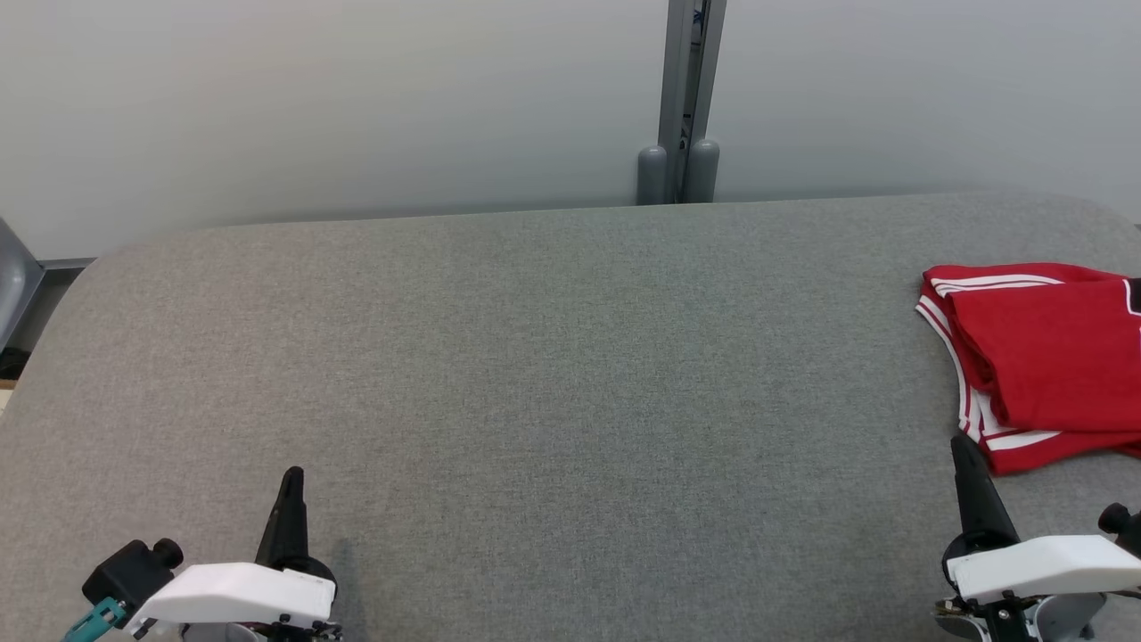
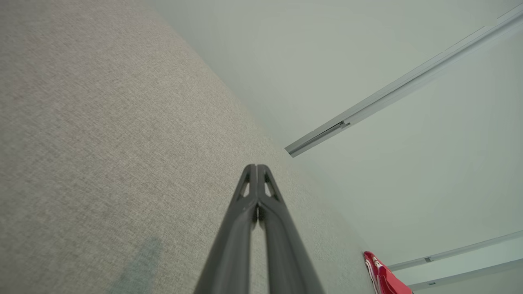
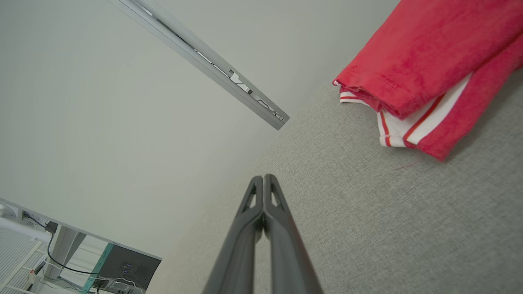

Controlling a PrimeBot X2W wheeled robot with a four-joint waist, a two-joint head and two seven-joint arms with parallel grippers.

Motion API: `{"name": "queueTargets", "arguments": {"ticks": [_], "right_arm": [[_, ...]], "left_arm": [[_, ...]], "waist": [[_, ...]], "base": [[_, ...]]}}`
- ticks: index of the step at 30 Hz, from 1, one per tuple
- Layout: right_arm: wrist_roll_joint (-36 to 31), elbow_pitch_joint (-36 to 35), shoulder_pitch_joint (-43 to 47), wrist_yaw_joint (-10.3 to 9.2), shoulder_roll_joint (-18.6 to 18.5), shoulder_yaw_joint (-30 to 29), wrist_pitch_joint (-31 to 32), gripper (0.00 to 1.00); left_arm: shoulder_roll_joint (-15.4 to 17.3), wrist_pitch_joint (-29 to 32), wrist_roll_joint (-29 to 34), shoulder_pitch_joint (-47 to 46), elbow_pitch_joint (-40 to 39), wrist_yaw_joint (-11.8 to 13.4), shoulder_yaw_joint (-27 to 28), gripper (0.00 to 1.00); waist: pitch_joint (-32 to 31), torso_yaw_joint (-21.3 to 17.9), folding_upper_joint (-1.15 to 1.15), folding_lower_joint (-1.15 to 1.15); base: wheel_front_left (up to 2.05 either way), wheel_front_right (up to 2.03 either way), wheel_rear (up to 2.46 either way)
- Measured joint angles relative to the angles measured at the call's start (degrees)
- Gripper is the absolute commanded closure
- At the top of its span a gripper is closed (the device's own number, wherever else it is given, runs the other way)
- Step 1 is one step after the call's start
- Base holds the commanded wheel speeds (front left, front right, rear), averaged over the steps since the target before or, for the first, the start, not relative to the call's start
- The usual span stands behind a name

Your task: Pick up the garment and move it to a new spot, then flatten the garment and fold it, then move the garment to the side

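Lying folded at three o'clock on the grey table (image 1: 535,374), red garment (image 1: 1043,357); left gripper (image 1: 292,477) at seven o'clock, right gripper (image 1: 963,450) at five, both pressed together, empty. Right wrist view resolves the white-striped hems (image 3: 398,132).

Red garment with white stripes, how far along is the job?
Done, it seems: the red white-striped garment lies folded at the right side of the grey fabric table. In hand: nothing; the left gripper and right gripper are shut, empty, apart from it. Left: apparently nothing.

Grey fabric table (image 1: 535,357), pale wall (image 1: 357,89) (metal post (image 1: 679,89) at its seam)
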Motion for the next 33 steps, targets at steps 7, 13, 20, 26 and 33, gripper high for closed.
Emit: {"name": "queueTargets", "arguments": {"ticks": [7, 13, 20, 26, 33], "right_arm": [[5.3, -0.4, -0.2, 0.00, -0.1, -0.6, 1.4, 1.00], [9.1, -0.6, -0.3, 0.00, -0.1, -0.9, 2.4, 1.00], [13.2, -0.8, -0.6, 0.00, -0.2, -1.3, 3.4, 1.00], [16.5, -0.9, -0.7, 0.00, -0.2, -1.7, 4.4, 1.00], [20.2, -1.1, -1.0, 0.00, -0.3, -2.1, 5.3, 1.00]], "left_arm": [[0.0, 1.5, -4.8, -0.7, -0.4, -1.0, 1.1, 1.00], [0.1, 2.5, -8.2, -0.9, -0.7, -1.6, 1.8, 1.00], [0.1, 3.5, -12.0, -1.3, -1.0, -2.3, 2.6, 1.00], [0.1, 4.5, -15.0, -1.8, -1.2, -2.9, 3.3, 1.00], [0.1, 5.5, -18.4, -2.0, -1.5, -3.5, 4.1, 1.00]], "waist": [[0.0, 0.0, 0.00, 0.00], [-0.1, 0.0, 0.00, 0.00], [-0.1, 0.0, 0.00, 0.00], [-0.2, -0.1, 0.00, 0.00], [-0.2, -0.1, 0.00, 0.00]], "base": [[0.00, 0.00, 0.00], [0.00, 0.00, 0.00], [0.00, 0.00, 0.00], [0.00, 0.00, 0.00], [0.00, 0.00, 0.00]]}}
